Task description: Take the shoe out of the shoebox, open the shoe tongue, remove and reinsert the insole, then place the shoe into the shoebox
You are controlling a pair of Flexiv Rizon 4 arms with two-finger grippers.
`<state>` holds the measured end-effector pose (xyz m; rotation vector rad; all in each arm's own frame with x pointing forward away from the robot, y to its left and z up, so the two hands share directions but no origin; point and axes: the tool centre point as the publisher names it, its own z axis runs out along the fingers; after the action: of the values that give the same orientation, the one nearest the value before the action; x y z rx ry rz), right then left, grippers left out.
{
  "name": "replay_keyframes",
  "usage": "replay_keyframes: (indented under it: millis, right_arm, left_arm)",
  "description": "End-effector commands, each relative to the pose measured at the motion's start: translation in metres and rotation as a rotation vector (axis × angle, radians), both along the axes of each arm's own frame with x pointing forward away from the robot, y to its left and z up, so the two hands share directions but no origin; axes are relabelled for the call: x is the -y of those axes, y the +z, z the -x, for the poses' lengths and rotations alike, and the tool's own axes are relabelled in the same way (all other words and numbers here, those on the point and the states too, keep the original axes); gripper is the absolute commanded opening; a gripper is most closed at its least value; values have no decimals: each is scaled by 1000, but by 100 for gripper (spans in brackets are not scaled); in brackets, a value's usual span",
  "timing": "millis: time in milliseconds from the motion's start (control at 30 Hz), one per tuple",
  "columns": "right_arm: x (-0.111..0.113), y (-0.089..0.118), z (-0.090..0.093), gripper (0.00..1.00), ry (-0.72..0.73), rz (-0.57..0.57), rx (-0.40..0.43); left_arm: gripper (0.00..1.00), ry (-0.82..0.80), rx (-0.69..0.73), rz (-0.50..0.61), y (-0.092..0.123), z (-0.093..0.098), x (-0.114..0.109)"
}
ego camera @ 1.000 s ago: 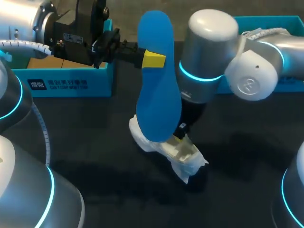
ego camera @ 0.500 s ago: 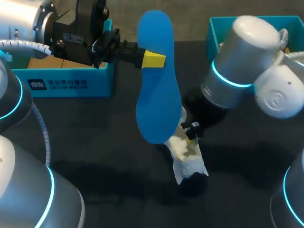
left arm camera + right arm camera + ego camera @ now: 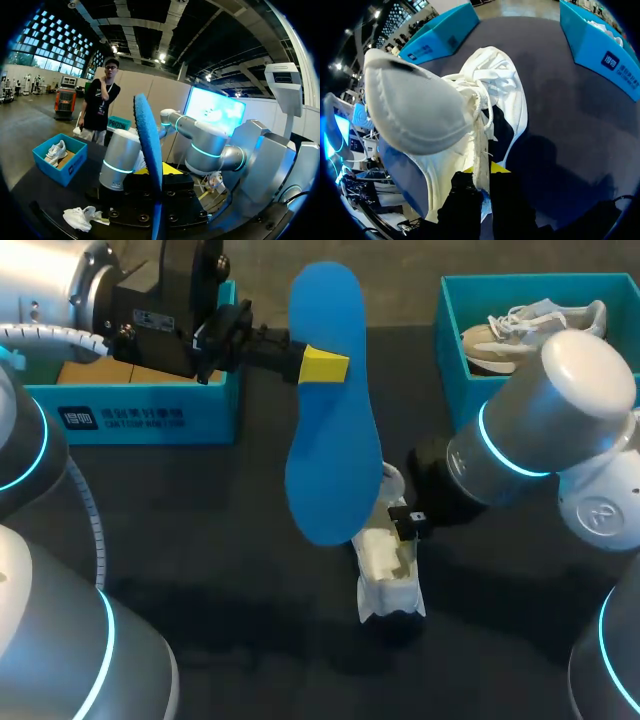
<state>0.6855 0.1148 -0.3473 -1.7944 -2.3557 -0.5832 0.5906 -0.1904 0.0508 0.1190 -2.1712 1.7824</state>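
Count: two shoes, one insole, two shoeboxes. Nearest is the white shoe [image 3: 390, 578] on the bench [image 3: 220, 570], with the right hand [image 3: 483, 176] pinching what looks like its collar edge, though that's hard to confirm. Above it the blue insole [image 3: 335, 440] is held upright, left hand [image 3: 318, 365] clamped on its upper part. At the far side are the left shoebox [image 3: 150, 418] and the right shoebox [image 3: 450, 310], second shoe [image 3: 520, 332] inside.

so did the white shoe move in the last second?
Yes. The shoe, in the right gripper, swung round and slid rightward, away from the left blue box. The insole in the left gripper stayed put.
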Motion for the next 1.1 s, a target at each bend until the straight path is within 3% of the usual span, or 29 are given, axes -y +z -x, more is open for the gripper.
replay_keyframes:
  millis: [33,433,900,967,1000,1100]
  right_arm:
    - [-5,-10,-13,0,8,-5,-23]
    - [-10,-22,-23,0,23,2,-71]
    - [-8,-34,-21,0,-4,-11,-106]
    - [-7,-33,-20,55,-13,-7,-106]
    - [-6,-32,-20,100,-16,-9,-105]
    - [-5,-26,-18,100,-20,-10,-100]
  left_arm:
    - [0,-2,0,-2,0,-1,1]
    - [0,-2,0,-2,0,-1,1]
    - [0,-2,0,-2,0,-1,1]
    - [0,-2,0,-2,0,-1,1]
    - [0,-2,0,-2,0,-1,1]
    - [0,-2,0,-2,0,-1,1]
